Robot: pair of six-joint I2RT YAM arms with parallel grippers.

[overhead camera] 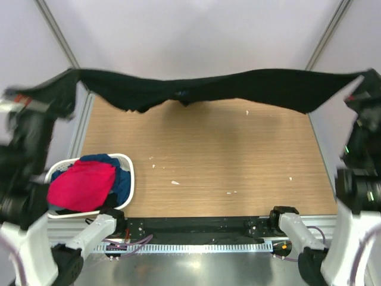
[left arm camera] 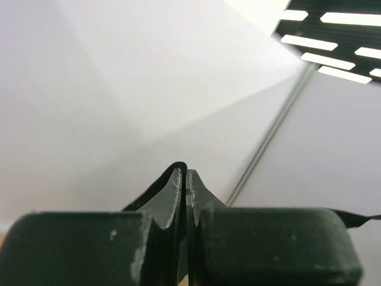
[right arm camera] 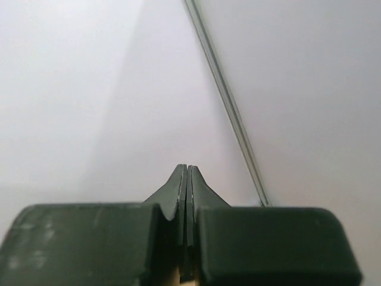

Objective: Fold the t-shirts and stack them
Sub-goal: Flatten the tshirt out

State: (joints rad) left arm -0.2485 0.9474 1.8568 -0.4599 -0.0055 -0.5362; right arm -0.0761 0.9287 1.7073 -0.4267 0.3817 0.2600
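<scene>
At the near left corner of the table [overhead camera: 238, 155], a white basket [overhead camera: 132, 176] holds a red t-shirt [overhead camera: 83, 186] and blue t-shirt [overhead camera: 122, 182]; nothing looks folded or stacked yet. Above the far edge, we hold both arms high and wide, left gripper [left arm camera: 183, 174] and right gripper [right arm camera: 186, 170] clamped on the black t-shirt [overhead camera: 238, 89] stretched between them.

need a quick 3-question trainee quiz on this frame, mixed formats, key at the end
1. True or false: the black t-shirt hangs in the air, stretched between the two arms.
2. What lies on top in the basket? A. a red shirt B. a white shirt C. a towel
3. Fill in: the left fingers and the right fingers are both ___.
Key: 1 true; 2 A; 3 shut.
</scene>
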